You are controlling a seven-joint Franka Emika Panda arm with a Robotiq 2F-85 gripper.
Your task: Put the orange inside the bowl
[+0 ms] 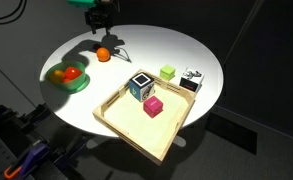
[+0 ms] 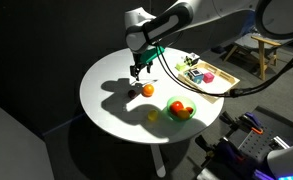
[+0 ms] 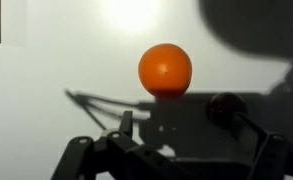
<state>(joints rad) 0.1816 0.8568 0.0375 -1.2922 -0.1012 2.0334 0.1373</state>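
The small, round, bright orange is lying on the round white desk, near the shallow green bowl but outside it. The black gripper is hanging close above the orange without touching it. Its fingers are standing wide apart and holding nothing.
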